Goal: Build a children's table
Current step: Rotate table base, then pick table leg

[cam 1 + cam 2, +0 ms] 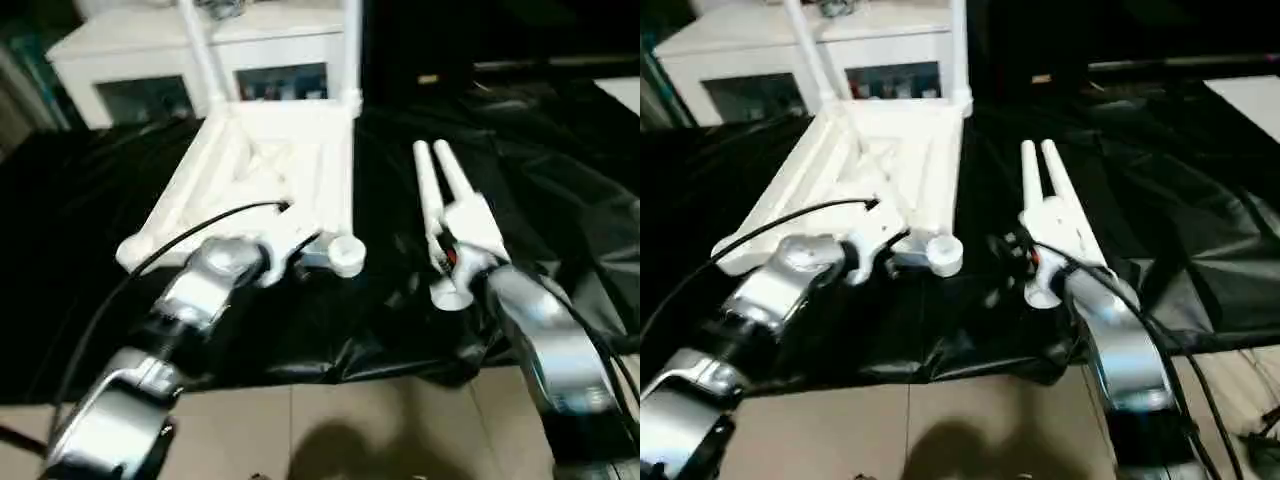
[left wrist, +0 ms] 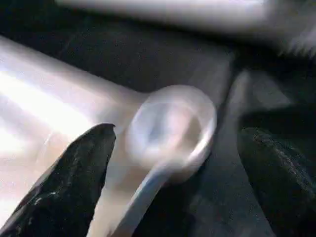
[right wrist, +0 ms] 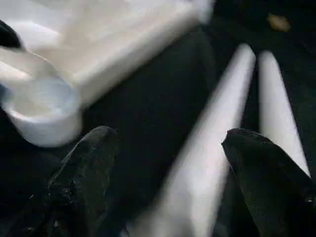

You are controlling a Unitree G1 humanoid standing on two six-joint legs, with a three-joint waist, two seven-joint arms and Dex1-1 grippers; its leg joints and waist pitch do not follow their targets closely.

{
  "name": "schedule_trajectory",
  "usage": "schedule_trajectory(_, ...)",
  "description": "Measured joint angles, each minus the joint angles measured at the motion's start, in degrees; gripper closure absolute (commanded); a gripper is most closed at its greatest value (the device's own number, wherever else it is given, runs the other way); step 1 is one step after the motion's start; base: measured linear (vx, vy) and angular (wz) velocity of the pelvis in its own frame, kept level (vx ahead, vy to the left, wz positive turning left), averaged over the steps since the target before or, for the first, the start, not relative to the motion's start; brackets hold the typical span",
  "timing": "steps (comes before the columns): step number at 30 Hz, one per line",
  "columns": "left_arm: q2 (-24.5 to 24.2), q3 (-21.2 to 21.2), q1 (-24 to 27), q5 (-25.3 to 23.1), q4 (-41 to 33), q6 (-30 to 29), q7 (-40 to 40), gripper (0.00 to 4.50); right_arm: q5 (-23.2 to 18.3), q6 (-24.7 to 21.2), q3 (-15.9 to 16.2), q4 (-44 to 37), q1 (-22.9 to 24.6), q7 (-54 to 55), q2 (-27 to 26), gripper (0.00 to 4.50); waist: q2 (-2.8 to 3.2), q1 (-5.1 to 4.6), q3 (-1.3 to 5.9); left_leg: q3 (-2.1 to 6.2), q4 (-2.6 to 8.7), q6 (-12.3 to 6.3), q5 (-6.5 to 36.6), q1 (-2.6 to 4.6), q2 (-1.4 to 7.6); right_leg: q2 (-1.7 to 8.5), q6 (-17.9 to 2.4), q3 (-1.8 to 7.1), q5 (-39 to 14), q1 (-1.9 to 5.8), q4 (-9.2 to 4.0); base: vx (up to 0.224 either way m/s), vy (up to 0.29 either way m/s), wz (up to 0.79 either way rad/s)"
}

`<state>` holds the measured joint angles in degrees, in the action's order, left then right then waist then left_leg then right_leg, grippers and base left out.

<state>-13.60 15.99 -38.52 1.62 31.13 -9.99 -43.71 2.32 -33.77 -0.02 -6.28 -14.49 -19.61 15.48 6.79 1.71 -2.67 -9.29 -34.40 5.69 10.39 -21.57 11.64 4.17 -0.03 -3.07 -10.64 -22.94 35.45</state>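
The white tabletop [image 1: 270, 170] lies underside up on a black cloth. Two white legs [image 1: 200, 50] [image 1: 351, 50] stand upright in its far corners. Its near right round socket [image 1: 346, 254] holds no leg. My left gripper [image 2: 177, 131] hangs open just above that socket, one black finger [image 2: 74, 177] on each side. Two loose legs [image 1: 428, 190] [image 1: 452, 175] lie side by side on the cloth to the right of the tabletop. My right gripper [image 3: 170, 132] is open over their near ends, straddling one leg [image 3: 217, 143] while the other leg [image 3: 279, 108] lies beside it.
A white cabinet [image 1: 150, 60] with glass doors stands right behind the tabletop. The black cloth [image 1: 560, 180] is creased and ends close in front of me, where tiled floor [image 1: 350, 420] begins. A black cable [image 1: 170, 250] arcs over my left forearm.
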Motion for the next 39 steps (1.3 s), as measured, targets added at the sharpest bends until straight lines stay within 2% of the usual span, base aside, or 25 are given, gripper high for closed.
schedule_trajectory(4, 1.34, -4.5, 2.9, 4.58, -5.75, -0.68, 1.65, 0.08, 1.09, -7.88, -1.75, -2.13, -0.92, 4.74, -2.41, 0.71, 0.16, -0.61, 0.09, 0.04, -0.03, -0.07, 0.02, -0.03, 0.02, -0.01, -0.01, -0.06, 0.01, 0.0, -0.08, 0.0, 0.0, 0.0)
schedule_trajectory(6, 1.43, -7.92, 4.46, 5.78, -9.24, -1.79, 4.76, 0.0, 0.44, -10.87, -3.29, -2.15, -2.69, 6.24, -4.15, 0.44, 0.15, -0.93, 0.13, 0.03, -0.02, -0.09, 0.04, 0.14, 0.03, 0.03, -0.01, -0.08, 0.02, 0.02, -0.09, 0.0, 0.0, 0.0)
schedule_trajectory(8, 1.86, -10.29, 6.11, 6.56, -12.25, -3.29, 7.95, 0.0, -0.42, -12.69, -5.32, -1.96, -5.05, 7.49, -5.24, 0.37, 0.18, -0.98, 0.14, 0.02, -0.03, -0.1, 0.04, 0.17, 0.09, 0.07, 0.01, -0.1, 0.01, 0.06, -0.09, 0.0, 0.0, 0.0)
schedule_trajectory(12, -0.14, -9.89, 10.66, 5.12, -17.51, -7.26, 9.06, 0.0, -0.68, -15.99, -6.56, 4.09, -12.44, 8.8, -4.39, 0.08, -0.36, -1.36, 0.09, -0.01, -0.03, -0.13, 0.02, 0.16, 0.1, 0.11, 0.07, -0.08, 0.05, 0.0, -0.08, 0.0, 0.0, 0.0)
schedule_trajectory(15, -2.15, -7.85, 12.43, 4.91, -20.39, -10.8, 6.37, 0.0, -0.44, -18.6, -6.44, 13.77, -19.55, 9.12, -2.85, 0.08, -1.25, -1.21, -0.12, -0.04, -0.03, -0.13, 0.01, 0.11, 0.11, 0.11, 0.06, -0.1, 0.06, -0.09, -0.01, 0.0, 0.0, 0.0)
schedule_trajectory(19, -5.63, -5.88, 12.68, 6.37, -25.75, -14.66, 1.37, 0.0, -1.27, -18.59, -6.33, 26.07, -26.63, 7.1, -2.4, 0.08, -1.78, -0.69, -0.14, -0.13, -0.05, -0.15, -0.01, 0.05, 0.13, 0.13, 0.04, -0.08, 0.07, -0.13, -0.04, 0.0, 0.0, 0.0)
schedule_trajectory(25, -11.04, -3.76, 13.04, 10.05, -34.64, -20.67, -5.44, 0.0, -1.37, -15.32, -5.42, 44.91, -35.1, 4.76, -2.5, 0.08, -2.75, 0.46, -0.1, -0.39, -0.05, -0.62, -0.27, -0.16, 0.18, 0.15, 0.0, 0.01, -0.03, -0.39, 0.03, 0.0, 0.0, 0.0)
schedule_trajectory(29, -11.88, -3.5, 13.36, 10.2, -36.4, -23.12, -6.51, 0.0, -0.73, -14.0, -5.09, 51.28, -37.95, 6.62, -2.68, 0.08, -3.76, 1.28, -0.22, -0.46, -0.11, -0.8, -0.39, -0.36, 0.19, 0.21, -0.02, -0.01, -0.03, -0.55, 0.16, 0.0, 0.0, 0.0)
schedule_trajectory(32, -13.25, -3.2, 13.81, 10.32, -37.93, -25.17, -7.33, 0.0, -0.17, -13.18, -5.07, 57.38, -40.02, 7.88, -2.54, 0.08, -4.34, 1.48, -0.24, -0.47, -0.18, -0.54, -0.25, -0.36, 0.2, 0.23, -0.02, 0.0, -0.03, -0.58, 0.31, 0.0, 0.0, 0.0)
schedule_trajectory(35, -14.08, -3.0, 13.99, 11.18, -39.18, -26.51, -7.37, 0.0, -0.16, -12.09, -5.1, 62.7, -41.21, 8.35, -2.5, 0.08, -4.49, 1.63, -0.31, -0.49, -0.3, -0.51, -0.27, -0.36, 0.2, 0.27, -0.02, 0.01, -0.03, -0.6, 0.51, 0.0, 0.0, 0.0)
schedule_trajectory(39, -14.96, -2.9, 13.99, 11.22, -39.91, -27.42, -7.33, 0.0, -0.3, -10.6, -5.7, 65.6, -41.87, 8.71, -2.41, 0.08, -4.67, 1.62, -0.41, -0.48, -0.3, -0.43, -0.31, -0.34, 0.22, 0.27, -0.03, 0.01, -0.02, -0.66, 0.72, 0.0, 0.0, 0.0)
